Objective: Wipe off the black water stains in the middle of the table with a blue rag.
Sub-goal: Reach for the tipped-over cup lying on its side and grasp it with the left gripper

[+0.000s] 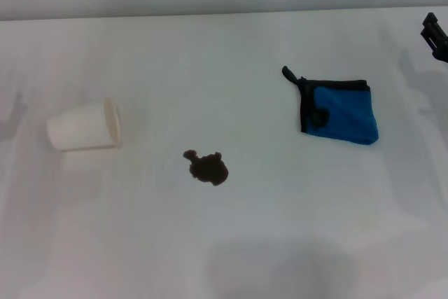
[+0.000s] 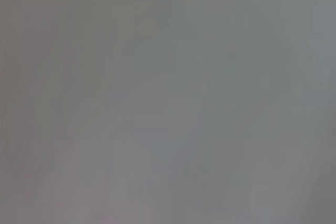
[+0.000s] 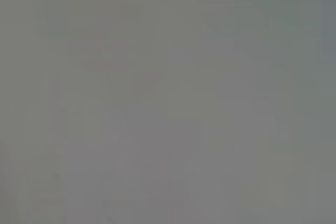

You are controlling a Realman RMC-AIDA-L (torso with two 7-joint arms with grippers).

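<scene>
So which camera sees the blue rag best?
The head view. The small folded bright blue rag with black edging lies in full sight on the plain white table. Both wrist views show only blank grey, no rag.

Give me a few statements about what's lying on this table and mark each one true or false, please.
1. The blue rag lies flat on the table, apart from the black water stains. True.
2. The white paper cup stands upright. False: it lies on its side.
3. The rag already covers the stain. False: the stain is bare, with the rag off toward the robot's right and farther back.
4. The stain sits between the cup and the rag. True.
5. The right tool is holding the rag. False: only a bit of it shows at the head view's right edge, clear of the rag.
</scene>
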